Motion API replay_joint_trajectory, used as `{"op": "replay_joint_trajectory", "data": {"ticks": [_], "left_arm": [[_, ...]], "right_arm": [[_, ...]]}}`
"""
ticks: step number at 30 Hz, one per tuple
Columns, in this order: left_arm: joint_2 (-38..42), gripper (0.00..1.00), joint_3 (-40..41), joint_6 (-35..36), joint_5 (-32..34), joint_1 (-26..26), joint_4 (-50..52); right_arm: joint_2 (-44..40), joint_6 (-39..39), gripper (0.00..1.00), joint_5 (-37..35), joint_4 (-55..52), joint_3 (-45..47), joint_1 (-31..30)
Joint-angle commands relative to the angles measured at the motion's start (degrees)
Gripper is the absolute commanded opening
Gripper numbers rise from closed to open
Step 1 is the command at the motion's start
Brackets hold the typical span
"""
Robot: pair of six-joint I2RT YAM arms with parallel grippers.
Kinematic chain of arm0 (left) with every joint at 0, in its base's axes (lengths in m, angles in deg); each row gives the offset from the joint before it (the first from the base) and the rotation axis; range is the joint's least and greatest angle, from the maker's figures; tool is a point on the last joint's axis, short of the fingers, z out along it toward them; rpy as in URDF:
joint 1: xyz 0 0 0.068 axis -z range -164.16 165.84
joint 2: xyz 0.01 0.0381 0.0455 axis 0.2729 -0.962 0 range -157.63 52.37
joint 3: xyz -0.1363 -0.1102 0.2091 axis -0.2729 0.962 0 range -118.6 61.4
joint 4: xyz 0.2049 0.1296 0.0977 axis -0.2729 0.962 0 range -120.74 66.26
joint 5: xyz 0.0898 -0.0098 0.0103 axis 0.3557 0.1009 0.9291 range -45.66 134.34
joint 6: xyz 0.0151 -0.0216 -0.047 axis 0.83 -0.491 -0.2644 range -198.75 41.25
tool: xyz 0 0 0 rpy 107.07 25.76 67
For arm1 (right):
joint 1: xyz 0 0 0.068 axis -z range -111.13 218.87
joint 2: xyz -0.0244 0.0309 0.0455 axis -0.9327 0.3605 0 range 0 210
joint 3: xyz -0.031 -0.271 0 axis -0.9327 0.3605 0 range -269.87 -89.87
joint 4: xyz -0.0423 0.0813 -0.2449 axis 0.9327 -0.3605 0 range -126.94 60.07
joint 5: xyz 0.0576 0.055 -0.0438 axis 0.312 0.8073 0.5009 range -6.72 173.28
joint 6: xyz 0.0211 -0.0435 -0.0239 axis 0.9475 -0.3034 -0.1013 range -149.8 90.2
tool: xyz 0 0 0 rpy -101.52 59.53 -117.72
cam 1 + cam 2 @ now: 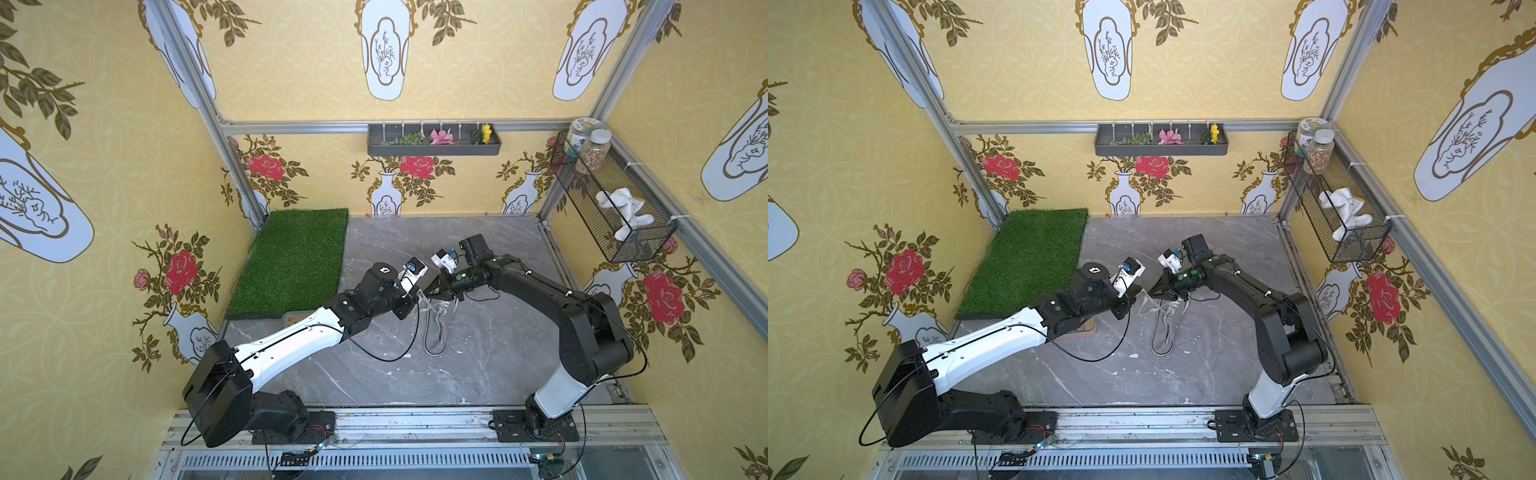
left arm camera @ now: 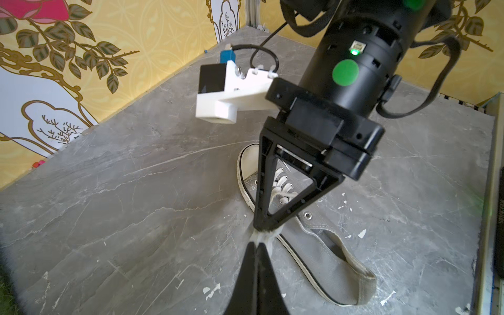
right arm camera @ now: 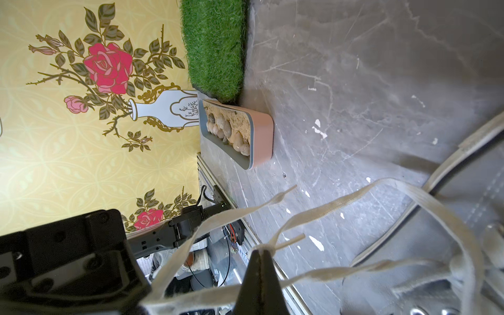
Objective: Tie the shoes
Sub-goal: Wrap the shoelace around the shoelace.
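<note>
Laces pinched by L tool & R tool over sneaker.

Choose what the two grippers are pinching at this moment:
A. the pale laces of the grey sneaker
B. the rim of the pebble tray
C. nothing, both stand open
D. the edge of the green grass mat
A: in each wrist view the black tips meet on a flat pale strand, so the left gripper and the right gripper are both shut on the laces that run from the sneaker.
</note>
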Motion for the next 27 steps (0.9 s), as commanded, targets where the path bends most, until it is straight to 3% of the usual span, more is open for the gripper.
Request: {"op": "replay_joint_trajectory", "data": {"ticks": [1, 21, 23, 27], "left_arm": [[0.3, 0.0, 0.9, 0.1, -0.2, 0.0, 0.0], [-1.2, 0.0, 3.0, -0.5, -3.2, 0.0, -0.4], [-1.7, 0.0, 3.4, -0.6, -3.4, 0.0, -0.5], [-2.2, 0.0, 3.7, -1.4, -3.4, -0.1, -1.6]], "right_arm": [[0.0, -2.0, 0.0, 1.6, -0.8, 0.4, 0.0], [1.7, -5.6, 0.04, 0.1, -3.0, 3.0, -1.7], [2.1, -6.3, 0.1, -0.9, -4.4, 3.0, -1.7], [-0.8, -5.9, 0.3, -5.1, -4.7, 3.3, 1.0]]}}
